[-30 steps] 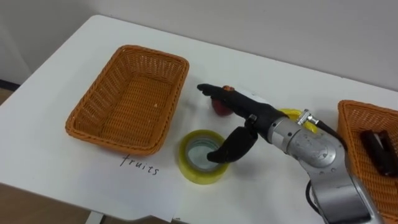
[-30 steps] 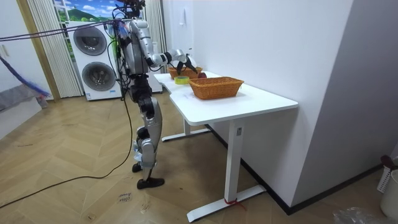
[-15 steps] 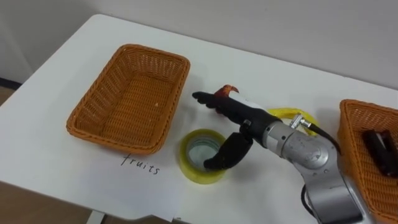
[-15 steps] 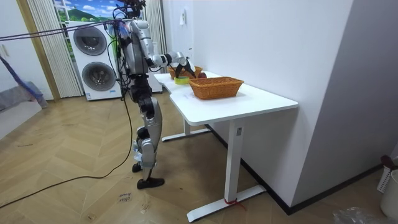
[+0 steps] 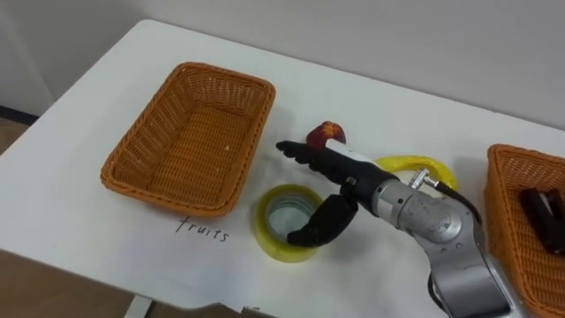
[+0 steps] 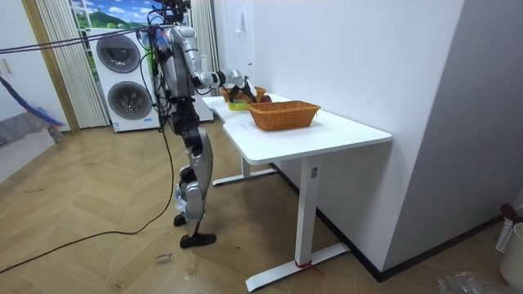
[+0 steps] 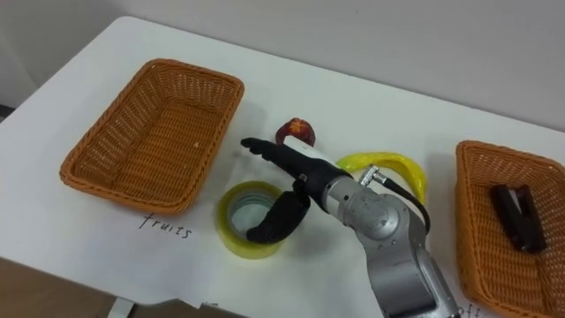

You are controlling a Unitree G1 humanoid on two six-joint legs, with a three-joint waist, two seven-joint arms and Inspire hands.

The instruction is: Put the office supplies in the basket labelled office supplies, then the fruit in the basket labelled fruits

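The smooth white tabletop [image 5: 71,221] is seen from above, and two rectangular baskets of tightly woven orange-brown wicker are set well apart on it. The left basket [image 5: 190,132] is shown with sloping walls, a thick braided rim and a bare woven floor. The right basket [image 5: 505,221] is cut by the view's edge, and a dark, blocky object [image 5: 538,208] is seen lying inside it. Between the baskets, a roll of yellow tape [image 5: 261,221] is laid flat, a glossy ring with a pale hollow core, just off the left basket's near corner. Behind it a small red fruit [image 5: 325,134] is found, rounded, with a yellowish patch on top. To the right of that a bright yellow banana [image 5: 415,162] is curved on the tabletop, partly covered by the metal forearm. The right hand [image 5: 349,172] is held released over the middle. Its dark fingers [image 5: 296,150] are stretched straight toward the left basket, just in front of the red fruit. The thumb is bent down over the tape's rim, and nothing is gripped. In the room view, the robot is seen standing at the tabletop's long side.
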